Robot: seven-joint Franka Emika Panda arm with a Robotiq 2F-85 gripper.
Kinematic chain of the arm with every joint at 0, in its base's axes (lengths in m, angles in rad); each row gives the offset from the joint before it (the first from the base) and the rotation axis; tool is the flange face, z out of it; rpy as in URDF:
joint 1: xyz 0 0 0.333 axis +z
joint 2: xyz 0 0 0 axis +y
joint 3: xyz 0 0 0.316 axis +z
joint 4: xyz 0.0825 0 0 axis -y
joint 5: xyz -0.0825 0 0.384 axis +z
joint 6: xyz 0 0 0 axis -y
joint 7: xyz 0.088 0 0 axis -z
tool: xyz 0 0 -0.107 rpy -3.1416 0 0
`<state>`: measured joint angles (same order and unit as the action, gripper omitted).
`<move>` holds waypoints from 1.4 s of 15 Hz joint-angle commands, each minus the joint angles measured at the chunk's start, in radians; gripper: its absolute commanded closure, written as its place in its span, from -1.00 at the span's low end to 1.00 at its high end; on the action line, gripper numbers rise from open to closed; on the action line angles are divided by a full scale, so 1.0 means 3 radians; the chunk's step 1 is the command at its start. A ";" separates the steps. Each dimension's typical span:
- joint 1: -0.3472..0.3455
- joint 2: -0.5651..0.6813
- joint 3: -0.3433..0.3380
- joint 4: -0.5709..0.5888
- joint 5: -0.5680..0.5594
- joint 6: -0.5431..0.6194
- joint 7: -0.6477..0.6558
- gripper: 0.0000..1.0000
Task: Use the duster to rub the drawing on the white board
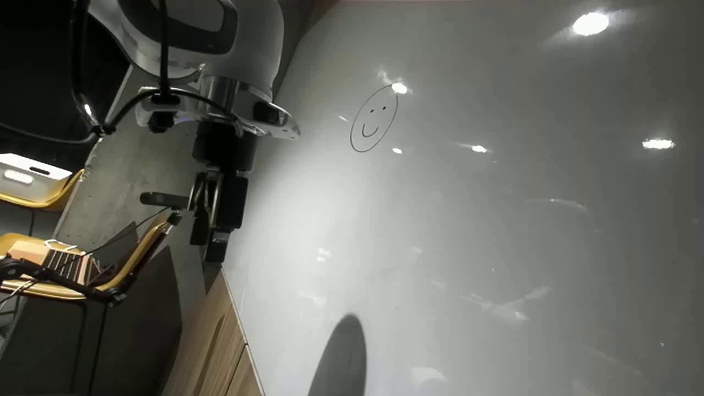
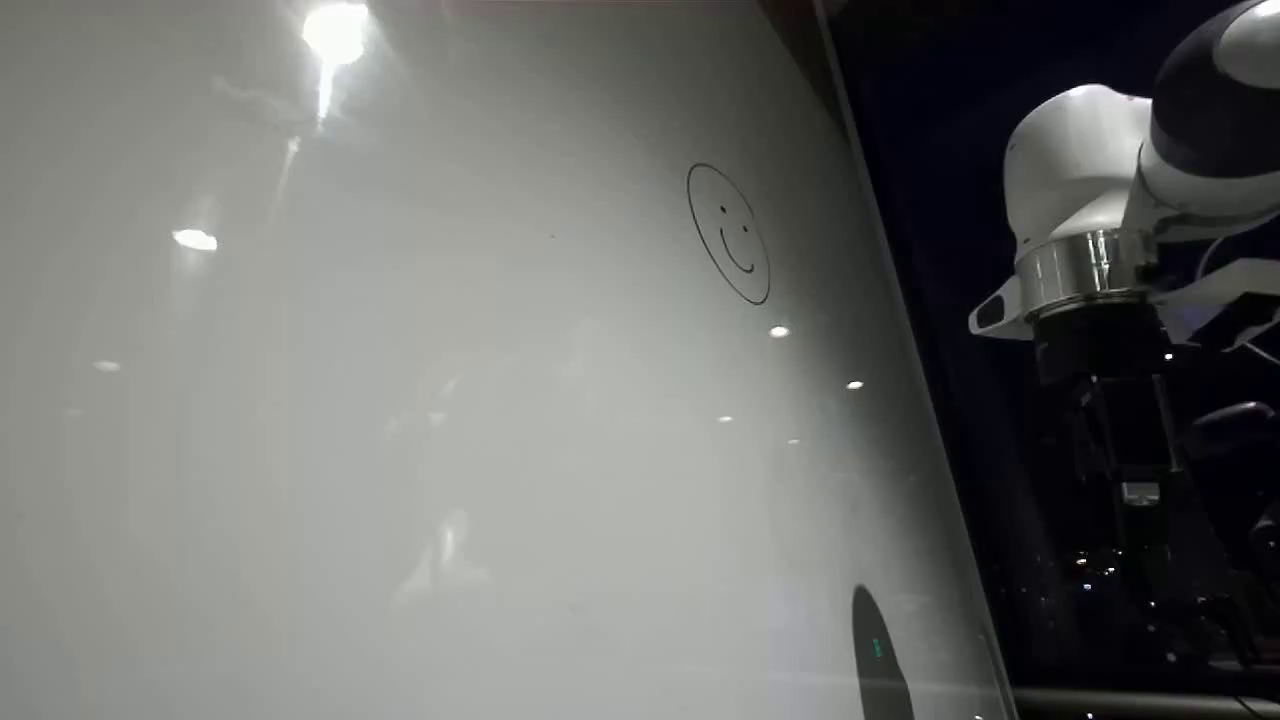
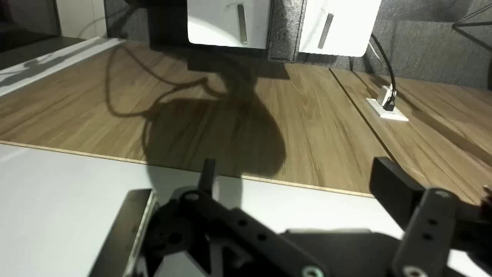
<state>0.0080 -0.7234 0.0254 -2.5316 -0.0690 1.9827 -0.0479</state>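
The gripper (image 3: 296,176), nearest in the wrist view, has its fingers (image 3: 396,188) wide apart and holds nothing visible. Where the duster is, I cannot tell. In both exterior views, the smiling drawing (image 1: 374,119) is on the white board (image 1: 467,247). Farther, in an exterior view, a laptop (image 1: 61,263) rests on a chair (image 1: 142,248).

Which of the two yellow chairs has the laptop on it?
In an exterior view, the lower yellow chair: its seat holds the laptop, keyboard showing. The upper yellow chair instead has a white object.
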 commanded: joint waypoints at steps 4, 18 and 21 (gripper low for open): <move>0.0018 -0.0001 -0.0013 0.0006 -0.0011 -0.0006 0.0011 -1.00; 0.0019 -0.0050 0.0000 -0.0322 -0.0011 0.0219 0.0041 -1.00; 0.0022 -0.0039 -0.0005 -0.0512 0.0017 0.0398 0.0066 -1.00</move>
<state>0.0082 -0.7242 0.0297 -2.6339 -0.0689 2.0453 -0.0425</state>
